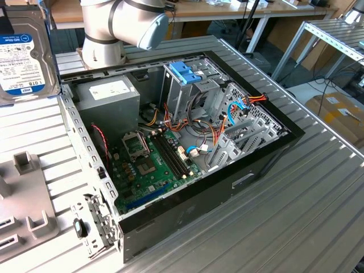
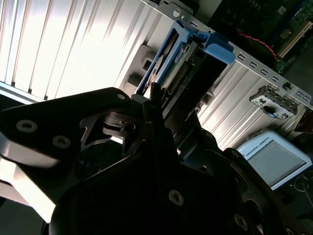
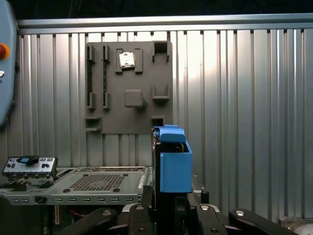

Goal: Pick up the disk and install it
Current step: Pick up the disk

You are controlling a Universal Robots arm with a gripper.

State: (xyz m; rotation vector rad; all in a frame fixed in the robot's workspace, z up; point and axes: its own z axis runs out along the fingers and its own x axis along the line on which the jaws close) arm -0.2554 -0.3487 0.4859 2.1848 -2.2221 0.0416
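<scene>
The disk [image 1: 25, 57] is a flat metal drive with a white-and-blue label and a light-blue rail frame. It hangs in the air at the exterior view's far left, beside the open computer case [image 1: 256, 170]. In both wrist views my gripper [image 3: 168, 208] is shut on the disk [image 3: 173, 164], which stands edge-on between the dark fingers [image 2: 155, 105], its blue rail [image 2: 215, 46] pointing away from the wrist. The disk [image 2: 178, 73] sits above the ribbed metal table, clear of the case.
Inside the case stand a drive cage with a small blue bracket [image 1: 185, 72], a grey power supply box [image 1: 108, 96] and the motherboard [image 1: 145, 165]. A grey fixture plate [image 3: 128, 88] lies on the table beside the case. A loose metal bracket [image 1: 94, 224] lies near the case's corner.
</scene>
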